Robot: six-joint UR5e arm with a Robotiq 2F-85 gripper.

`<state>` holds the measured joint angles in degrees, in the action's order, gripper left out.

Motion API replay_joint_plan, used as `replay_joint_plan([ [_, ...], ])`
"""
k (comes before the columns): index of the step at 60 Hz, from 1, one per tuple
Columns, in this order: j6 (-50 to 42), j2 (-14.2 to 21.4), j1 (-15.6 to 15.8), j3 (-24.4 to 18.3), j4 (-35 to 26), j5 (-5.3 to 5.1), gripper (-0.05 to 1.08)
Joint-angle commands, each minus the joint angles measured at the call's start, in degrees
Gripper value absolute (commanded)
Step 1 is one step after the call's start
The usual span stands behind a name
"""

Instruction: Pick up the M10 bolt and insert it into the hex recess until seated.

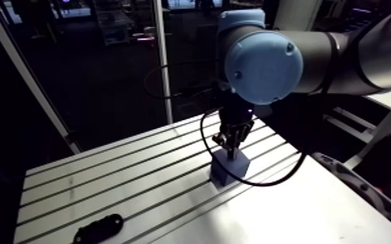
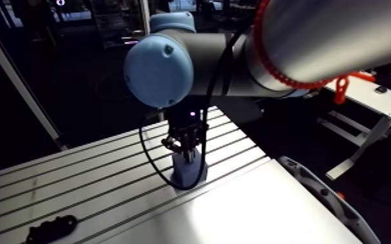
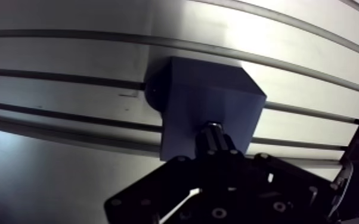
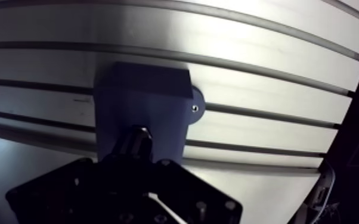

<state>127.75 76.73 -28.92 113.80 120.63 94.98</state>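
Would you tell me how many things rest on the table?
2: a blue block under the hand and a black part near the table edge. The arm may hide others.

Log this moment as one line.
tool: shut on bolt | bolt: over blue block | seated: cannot tell

Overhead light falls on the table while the room behind stays dim. In the arm view we see a broad patch of glare washing out the smooth stretch nearest the camera, and the slotted part beyond it fades to dull grey. In the wrist view, bright streaks cross the aluminium beyond the block, whose faces read dark and flat. The gripper is a near-black mass, the table beside it lies in grey shade, and the straight slots bow into curves.
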Motion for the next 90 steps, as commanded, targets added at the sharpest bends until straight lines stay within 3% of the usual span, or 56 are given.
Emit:
replay_joint_plan([
  [1,0.0,0.0,0.0,0.1,-0.1,-0.01,1.08],
  [50,0.1,0.7,0.1,-0.6,-0.3,-0.19,1.08],
  [82,1.2,5.3,0.3,-2.5,-4.9,-0.79,1.04],
  [84,0.9,5.7,0.3,-2.9,-5.5,-0.88,0.97],
  [85,0.4,6.0,0.3,-3.2,-6.1,-0.96,0.76],
  [86,0.3,6.2,0.3,-3.6,-6.7,-0.98,0.45],
  [87,0.3,6.2,0.3,-3.6,-6.7,-0.98,0.45],
  [88,0.3,6.5,0.3,-3.9,-7.4,-0.98,0.1],
  [90,0.1,6.7,0.3,-4.3,-8.1,-1.13,0.03],
])
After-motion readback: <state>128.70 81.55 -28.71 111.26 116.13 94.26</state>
